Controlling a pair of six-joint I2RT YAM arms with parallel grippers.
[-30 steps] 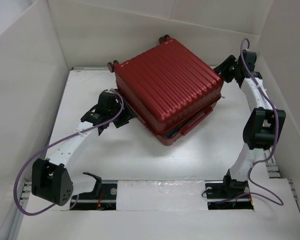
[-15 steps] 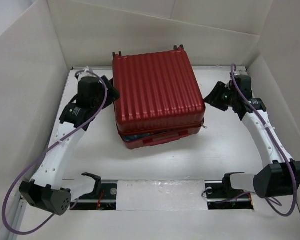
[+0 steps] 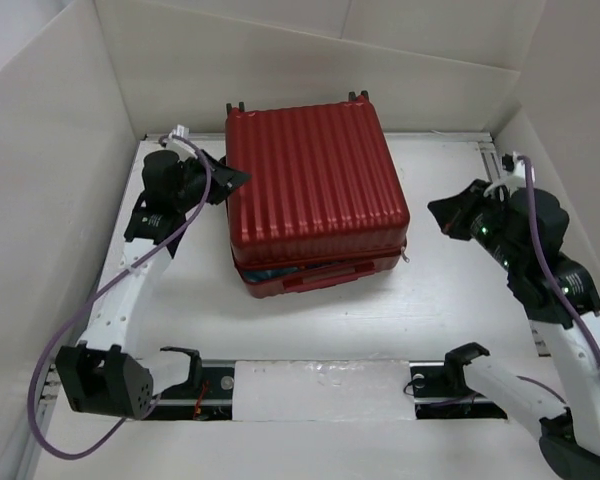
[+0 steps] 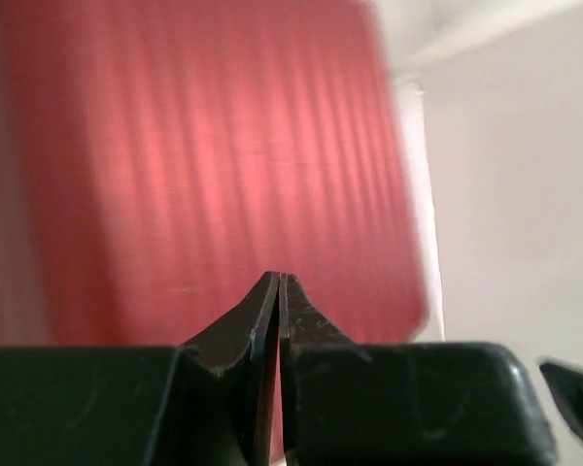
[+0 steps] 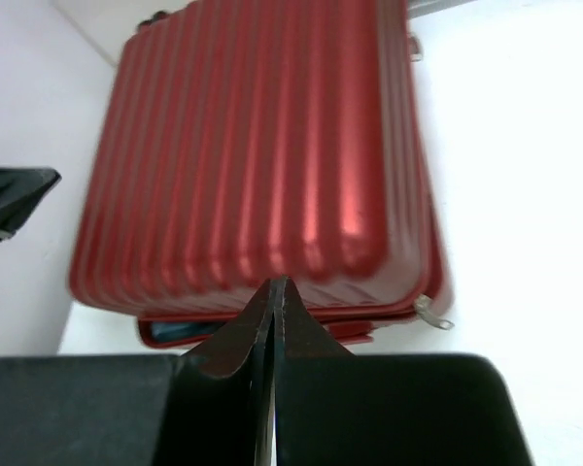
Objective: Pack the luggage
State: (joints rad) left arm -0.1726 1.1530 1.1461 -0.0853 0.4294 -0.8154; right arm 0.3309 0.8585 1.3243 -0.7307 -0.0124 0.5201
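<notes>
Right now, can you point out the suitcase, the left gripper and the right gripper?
suitcase (image 3: 315, 170), top view, middle of the ribbed red lid.
left gripper (image 4: 278, 280), left wrist view, tips of its shut fingers.
right gripper (image 5: 275, 283), right wrist view, tips of its shut fingers.

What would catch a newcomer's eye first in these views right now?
The luggage, a big dark-red ribbed case, lies lid up at the far middle of the table, blue lining peeking at its near edge. The left gripper, shut, points at its left side; the right gripper, also shut, hangs clear on the right.
</notes>
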